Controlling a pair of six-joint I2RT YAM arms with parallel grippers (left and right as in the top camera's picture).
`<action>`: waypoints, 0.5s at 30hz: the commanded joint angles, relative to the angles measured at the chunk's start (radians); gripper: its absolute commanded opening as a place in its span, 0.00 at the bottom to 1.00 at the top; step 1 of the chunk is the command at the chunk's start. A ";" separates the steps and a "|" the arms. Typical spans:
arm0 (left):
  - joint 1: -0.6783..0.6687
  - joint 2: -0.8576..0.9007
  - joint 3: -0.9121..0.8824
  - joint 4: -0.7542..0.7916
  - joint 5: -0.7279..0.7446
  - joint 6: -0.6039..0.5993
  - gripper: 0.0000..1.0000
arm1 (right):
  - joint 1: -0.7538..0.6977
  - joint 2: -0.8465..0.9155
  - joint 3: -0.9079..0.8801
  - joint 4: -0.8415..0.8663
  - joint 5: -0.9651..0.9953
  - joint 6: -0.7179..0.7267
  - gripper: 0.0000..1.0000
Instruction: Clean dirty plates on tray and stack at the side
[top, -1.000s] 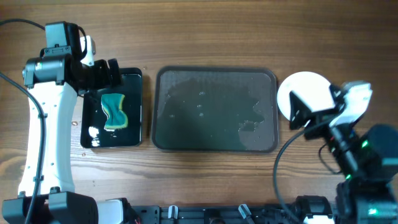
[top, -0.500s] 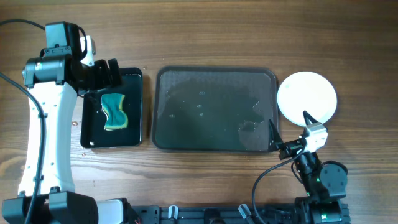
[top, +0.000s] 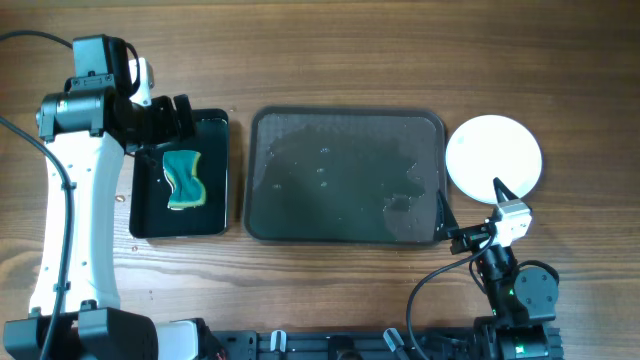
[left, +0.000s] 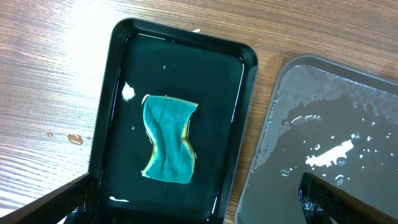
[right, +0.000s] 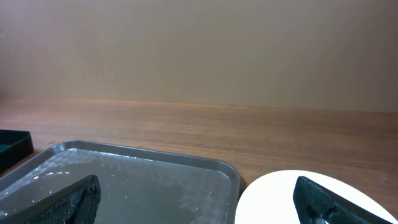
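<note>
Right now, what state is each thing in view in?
grey tray: wet, no plates on it.
white plates: on the table right of the grey tray, top face clean; count unclear.
black tray: wet, holds the sponge.
sponge: lying flat, curled edges.
left gripper: open, empty.
right gripper: open, empty.

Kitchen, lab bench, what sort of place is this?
Most likely a lab bench staged for dishwashing, not a real kitchen: a wood-grain table against a plain wall, a wet grey tray, a black tray of water holding a teal sponge, and a white plate set beside the grey tray.
</note>
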 joint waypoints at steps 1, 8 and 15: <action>-0.003 0.006 0.002 0.000 0.013 0.012 1.00 | 0.004 -0.006 -0.003 0.008 0.018 0.014 1.00; -0.003 0.004 0.002 -0.001 0.013 0.012 1.00 | 0.004 -0.006 -0.003 0.008 0.018 0.014 1.00; -0.022 -0.190 -0.090 0.156 0.058 0.008 1.00 | 0.004 -0.006 -0.003 0.008 0.018 0.014 1.00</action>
